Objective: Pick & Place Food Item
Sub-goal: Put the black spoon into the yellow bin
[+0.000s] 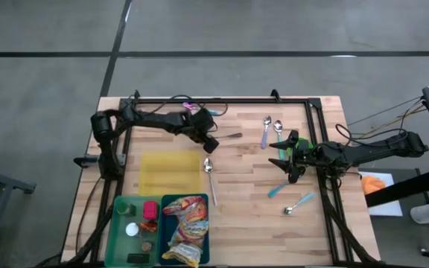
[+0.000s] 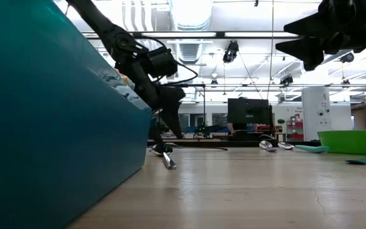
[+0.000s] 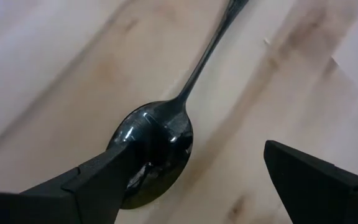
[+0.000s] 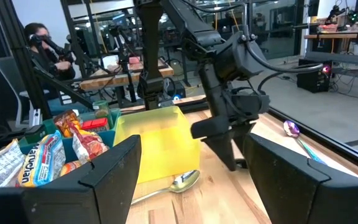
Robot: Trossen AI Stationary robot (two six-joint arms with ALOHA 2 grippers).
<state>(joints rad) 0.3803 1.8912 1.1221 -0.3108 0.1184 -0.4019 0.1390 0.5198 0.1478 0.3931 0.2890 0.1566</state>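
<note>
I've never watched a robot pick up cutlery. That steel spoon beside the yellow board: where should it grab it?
Probably the handle, from straight above. The spoon lies flat on the table beside the yellow board, so only a downward approach fits fingers on either side. The thin, straight handle suits the open left gripper better than the wide, rounded bowl it now hovers over.

We see colourful snack packets (image 1: 187,229) piled in the teal bin (image 1: 206,240) at the table's front edge, lying crumpled and overlapping.
</note>
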